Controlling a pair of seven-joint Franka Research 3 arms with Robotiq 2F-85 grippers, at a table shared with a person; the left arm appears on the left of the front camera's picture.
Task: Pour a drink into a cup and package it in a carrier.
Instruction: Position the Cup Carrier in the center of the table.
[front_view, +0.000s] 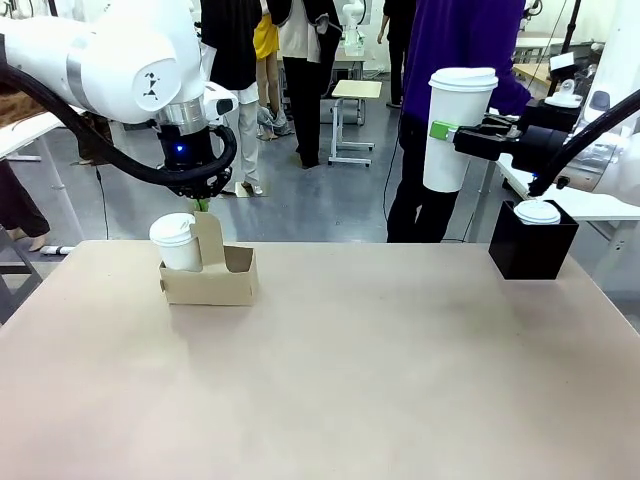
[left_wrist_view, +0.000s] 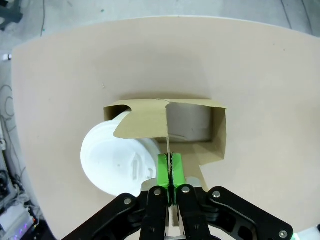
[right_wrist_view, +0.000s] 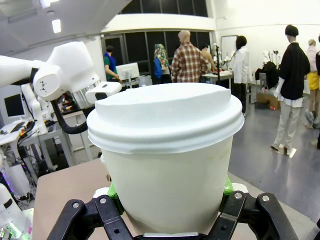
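Front view, Ben: where stands the carrier (front_view: 225, 282)?
On the table (front_view: 380, 380), left part, Ana. A white cup (front_view: 178, 243) with lid sits in its left slot.
And the left gripper (front_view: 203, 204)?
Its pads are clamped on the carrier's upright handle (left_wrist_view: 166, 132).
The right gripper (front_view: 447, 131)?
Closed around a tall cup (front_view: 458, 120) with lid, held in the air, above and left of the black box (front_view: 530, 252).

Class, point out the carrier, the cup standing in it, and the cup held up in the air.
carrier (front_view: 205, 288), front view, its front wall.
cup in the carrier (front_view: 172, 231), front view, its lid.
held cup (right_wrist_view: 165, 185), right wrist view, its side wall.
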